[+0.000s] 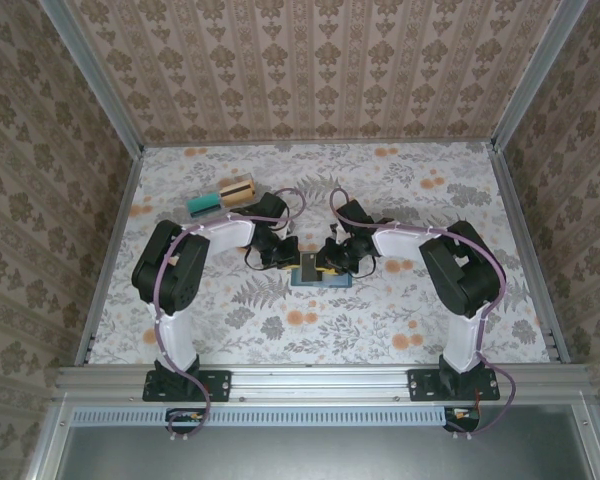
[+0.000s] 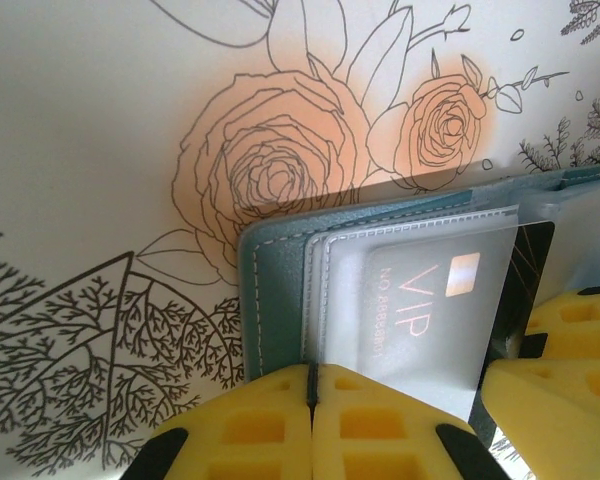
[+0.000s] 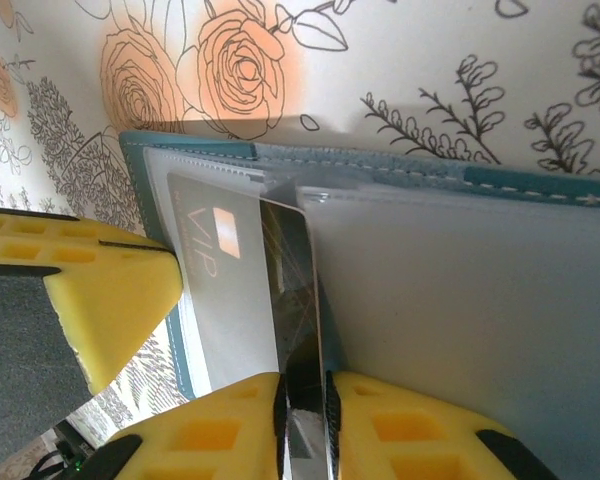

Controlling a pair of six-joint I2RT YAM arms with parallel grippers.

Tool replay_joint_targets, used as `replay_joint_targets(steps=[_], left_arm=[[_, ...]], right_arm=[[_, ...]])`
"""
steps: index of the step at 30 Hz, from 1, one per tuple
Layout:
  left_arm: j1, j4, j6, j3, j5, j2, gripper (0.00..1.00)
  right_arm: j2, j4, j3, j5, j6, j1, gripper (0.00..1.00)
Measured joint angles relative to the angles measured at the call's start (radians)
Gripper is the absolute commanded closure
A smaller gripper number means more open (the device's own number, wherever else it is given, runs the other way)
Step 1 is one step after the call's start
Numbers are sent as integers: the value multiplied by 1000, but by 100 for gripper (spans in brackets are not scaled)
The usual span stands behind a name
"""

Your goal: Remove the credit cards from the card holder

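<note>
The teal card holder (image 1: 325,280) (image 2: 275,290) (image 3: 380,165) lies open on the floral table between the two arms. My left gripper (image 1: 288,255) (image 2: 310,385) is shut on its left edge, by the clear sleeve. A grey card (image 1: 308,266) marked VIP (image 2: 430,300) shows through the frosted sleeve. Its dark glossy end (image 3: 292,290) sticks out, with my right gripper (image 1: 332,258) (image 3: 302,400) closing on it. A teal-green block (image 1: 202,203) and a tan-orange block (image 1: 238,190) lie at the back left, apart from both grippers.
Patterned walls (image 1: 310,70) with metal corner posts close in the table on three sides. A metal rail (image 1: 320,380) runs along the near edge at the arm bases. The two grippers' yellow fingers (image 2: 570,330) stand very close together over the holder.
</note>
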Motion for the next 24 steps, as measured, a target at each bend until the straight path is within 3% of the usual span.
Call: replay_joint_targets(steps=[11,18,24], left_arm=[[0,-7,8,4,-1,1,93],[-1,-16,19,13,-5,3,90],[-4,-27,21,27,-8,2,77]], right_arm=[[-61,1,-31,65,7,-2,100],[-188,-1,-107,176,-4,-4,100],[-275,10,-157,200,-24,-6,100]])
